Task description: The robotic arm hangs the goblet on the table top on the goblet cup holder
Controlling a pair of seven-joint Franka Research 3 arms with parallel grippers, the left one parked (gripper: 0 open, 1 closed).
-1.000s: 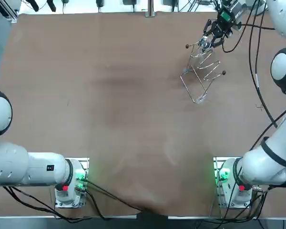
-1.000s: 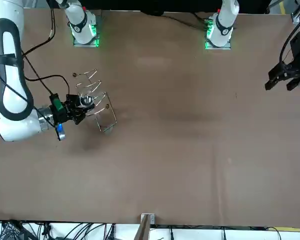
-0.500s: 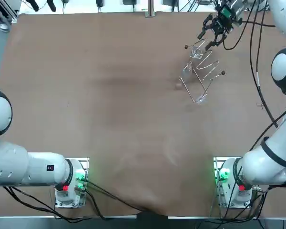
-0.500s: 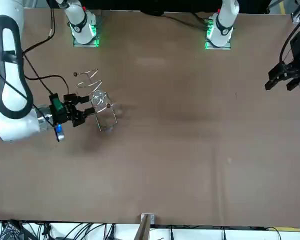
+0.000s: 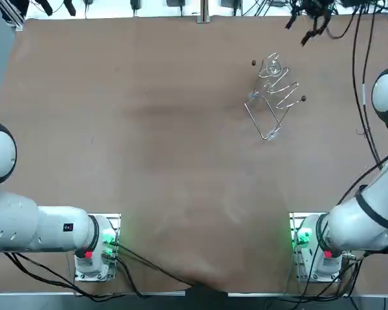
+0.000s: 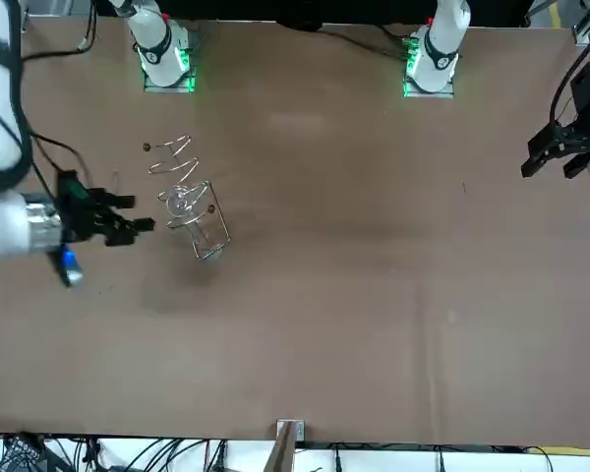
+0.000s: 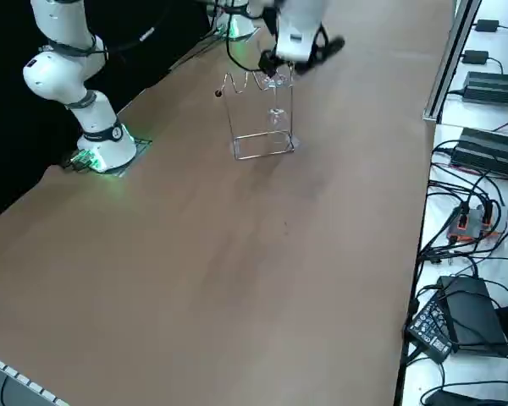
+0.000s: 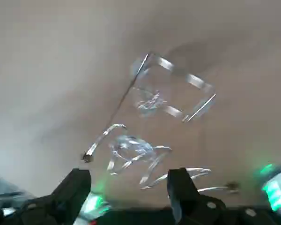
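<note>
The clear goblet [image 5: 271, 66] hangs upside down from the end of the wire cup holder [image 5: 272, 102] at the far right of the table. In the front view the goblet [image 6: 180, 202] sits inside the holder [image 6: 199, 221], and in the right side view the goblet [image 7: 277, 100] dangles below the top rail of the holder [image 7: 261, 145]. My right gripper [image 5: 305, 24] is open and empty, off to the far side of the holder and clear of it. The wrist view looks back at the goblet [image 8: 129, 147] between the spread fingers [image 8: 77, 187].
The brown table [image 5: 149, 129] stretches wide to the left of the holder. Cables trail from my right arm [image 5: 355, 77] along the right edge. Two arm bases with green lights [image 5: 304, 237] stand at the near edge. Power bricks lie beside the table [image 7: 491, 85].
My right gripper opened, let go of the goblet and drew back from the holder toward the table's far edge. The goblet stays hanging on the holder.
</note>
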